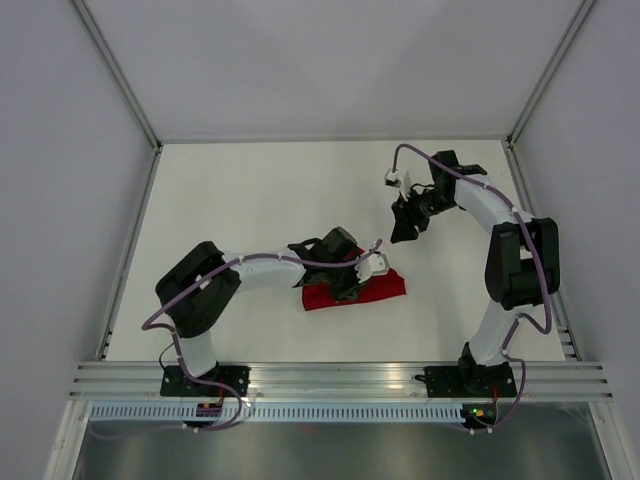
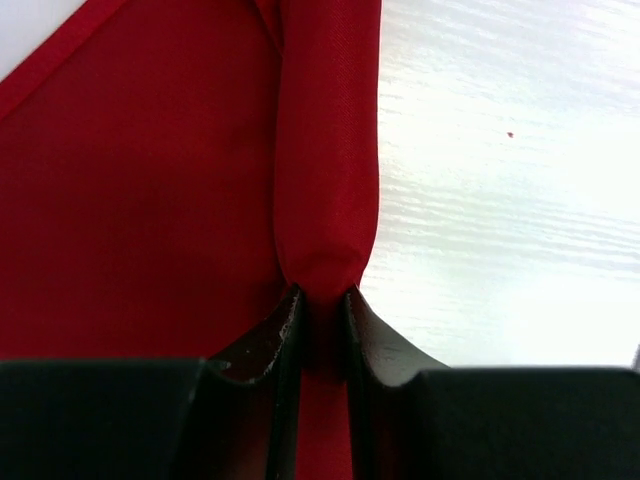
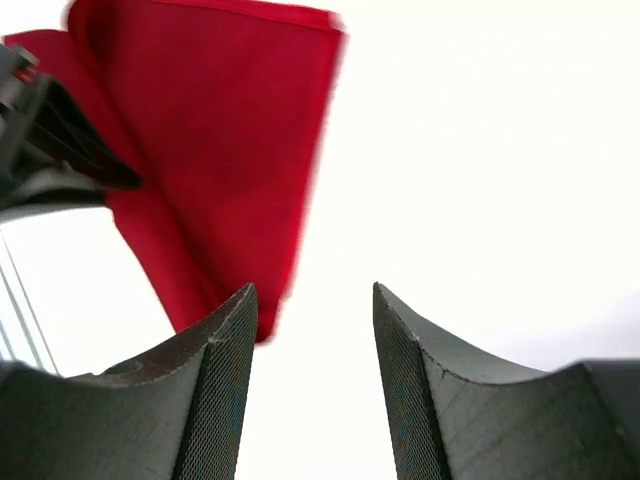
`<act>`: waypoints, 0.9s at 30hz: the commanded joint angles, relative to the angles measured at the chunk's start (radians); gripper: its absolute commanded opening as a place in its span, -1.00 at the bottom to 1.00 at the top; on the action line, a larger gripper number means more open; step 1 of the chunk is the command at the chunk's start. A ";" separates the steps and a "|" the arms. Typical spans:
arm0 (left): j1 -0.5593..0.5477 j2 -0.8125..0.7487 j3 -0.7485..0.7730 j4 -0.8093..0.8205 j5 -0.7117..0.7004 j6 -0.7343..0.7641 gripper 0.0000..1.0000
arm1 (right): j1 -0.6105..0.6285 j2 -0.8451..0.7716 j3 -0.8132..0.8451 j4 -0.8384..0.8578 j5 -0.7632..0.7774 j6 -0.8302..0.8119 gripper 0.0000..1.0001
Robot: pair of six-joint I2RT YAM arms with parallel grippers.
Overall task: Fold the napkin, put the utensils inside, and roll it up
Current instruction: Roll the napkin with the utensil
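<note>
Items I log from the remote station:

1. Napkin (image 1: 385, 287): deep red, gathered into a small folded bundle. It lies flat on the white bench (image 1: 250, 200), about mid-width and closer to the near edge than the far one. In the left wrist view, a raised fold (image 2: 330, 150) runs lengthwise beside a flat panel with a hemmed edge.

2. Left gripper (image 1: 352, 283): down on the bundle. Its jaws are drawn narrow and pinch the end of that raised fold between the fingertips (image 2: 290, 320).

3. Right gripper (image 1: 405, 232): held above the bench just right of the middle, apart from the cloth. Its jaws are partly open with nothing between them (image 3: 312, 300). I see the napkin (image 3: 220, 130) beyond it, blurred.
</note>
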 commanded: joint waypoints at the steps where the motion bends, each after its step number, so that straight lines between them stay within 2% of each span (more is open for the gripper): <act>1: 0.030 0.058 0.028 -0.219 0.139 -0.075 -0.95 | -0.069 -0.088 -0.085 0.113 -0.072 -0.013 0.11; 5: 0.056 0.089 0.063 -0.276 0.211 -0.090 -0.95 | -0.095 -0.266 -0.256 0.236 -0.079 -0.058 0.12; 8: 0.079 0.123 0.098 -0.300 0.274 -0.110 -0.95 | -0.093 -0.415 -0.445 0.342 -0.096 -0.074 0.13; 12: 0.130 0.183 0.151 -0.345 0.393 -0.154 -0.95 | -0.057 -0.581 -0.567 0.383 -0.101 -0.131 0.16; 16: 0.150 0.238 0.194 -0.378 0.453 -0.184 -0.95 | 0.031 -0.719 -0.637 0.387 -0.060 -0.145 0.19; 20: 0.159 0.287 0.233 -0.412 0.473 -0.208 -0.95 | 0.190 -0.766 -0.701 0.413 0.032 -0.121 0.20; 27: 0.177 0.357 0.258 -0.424 0.507 -0.239 -0.95 | 0.385 -0.766 -0.752 0.457 0.158 -0.091 0.18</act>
